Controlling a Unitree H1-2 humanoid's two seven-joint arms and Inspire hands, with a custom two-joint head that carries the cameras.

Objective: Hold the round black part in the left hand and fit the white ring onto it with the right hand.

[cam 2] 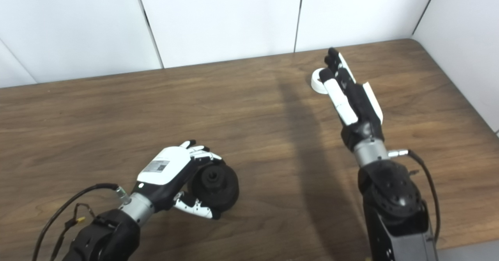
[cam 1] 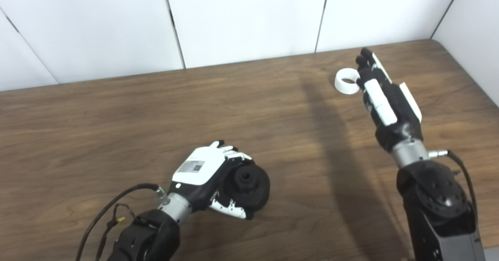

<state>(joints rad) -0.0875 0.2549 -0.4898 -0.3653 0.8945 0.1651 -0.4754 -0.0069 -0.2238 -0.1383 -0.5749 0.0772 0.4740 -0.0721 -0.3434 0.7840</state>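
White ring (cam 1: 346,81) is lying beside the spread, empty right hand (cam 1: 384,97); left hand (cam 1: 206,175) is gripping the black part (cam 1: 249,186). Pinch the rim squarely.

A dark brown wood-grain table (cam 1: 117,128) fills the scene, its far edge set against white wall panels (cam 1: 241,19) and its right edge running along another white wall. A white ring (cam 1: 346,81) lies on the far right part of the tabletop, its opening tipped toward the cameras, right beside the fingers of the right hand (cam 1: 384,97). Near the front, left of centre, a round black part (cam 1: 249,185) sits at the tabletop, gripped by the left hand (cam 1: 204,173); whether it rests on the wood cannot be told. A long shadow crosses the wood between the two.
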